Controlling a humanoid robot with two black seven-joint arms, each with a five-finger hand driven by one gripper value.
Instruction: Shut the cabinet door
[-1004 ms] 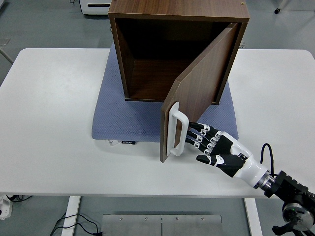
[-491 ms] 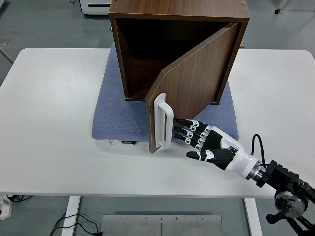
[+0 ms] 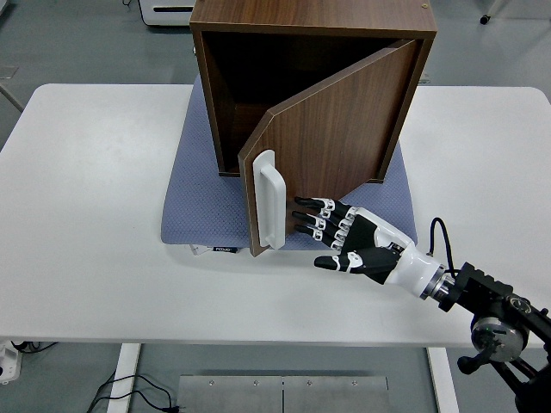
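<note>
Tabletop (image 3: pixel 95 258) of smooth white laminate, with rounded corners, fills the near ground. From the right edge a black arm with a metal wrist joint and a thin black cable reaches in low over it, ending in the right hand (image 3: pixel 355 243), black-palmed with white knuckle plates and a glossy white cuff. The palm faces down and the hand lies nearly level; its fingers (image 3: pixel 312 215) are stretched out straight and a little apart, clasping nothing, their tips at the outer face of the cabinet door (image 3: pixel 331 138). Whether they actually press the wood or stop just short is hard to tell from this angle.

The door is a flat panel of dark walnut-grained wood, hinged on the cabinet's right side and standing ajar at a slant across the opening. A chunky white plastic handle (image 3: pixel 267 200), a rounded upright loop, sits at its free left edge.

Behind it the cabinet (image 3: pixel 301 21) is a boxy cube of the same wood, its inside dark and shadowed. It stands on a blue-grey mat (image 3: pixel 194 198) with a fine dimpled texture and soft corners, near the table's middle.
</note>
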